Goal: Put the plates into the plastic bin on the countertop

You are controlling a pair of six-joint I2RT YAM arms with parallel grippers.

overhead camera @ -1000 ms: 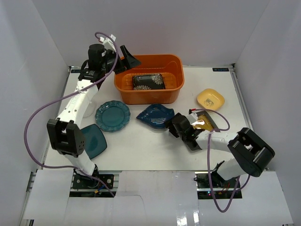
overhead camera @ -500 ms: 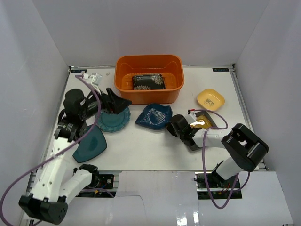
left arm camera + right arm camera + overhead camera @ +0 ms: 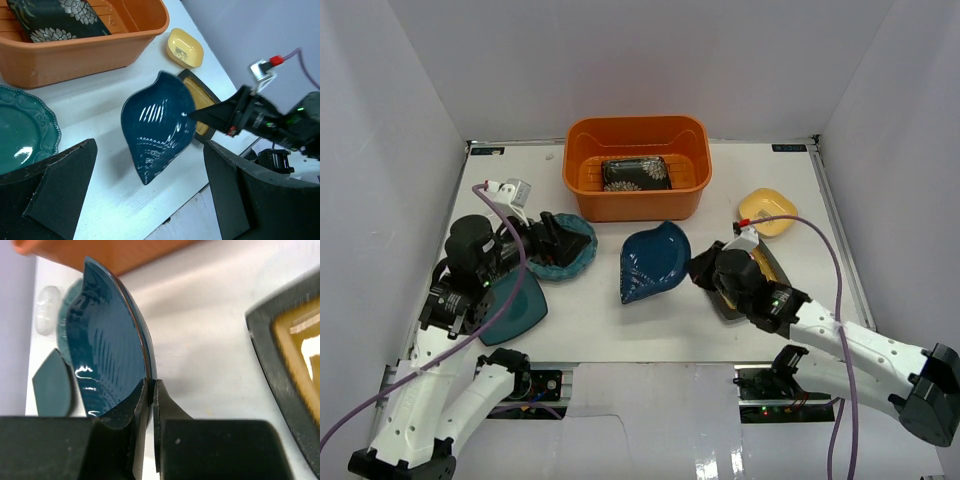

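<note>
- As the top external view had it, the right tool (image 3: 700,268) was pinching the rim of the blue leaf-shaped plate (image 3: 653,262), which stood steeply tilted over the bench (image 3: 620,325), near the front of the orange bin (image 3: 636,208); a black floral plate (image 3: 636,172) lay inside the bin; the left tool (image 3: 560,240) hung over the teal round plate (image 3: 582,255).
- From the left wrist, the leaf plate's ribbed, glossy face shone; it looked stiff, breakable and slippery, and probably heavy for an edge pinch; the left tool's fingers (image 3: 55,195) stood wide apart with nothing between them.
- From the right wrist, both pads (image 3: 139,402) pressed together on the thin rim at one side; a deeper bite there would likely stop the plate swinging; the gold-centred plate (image 3: 295,350) lay just beside.
</note>
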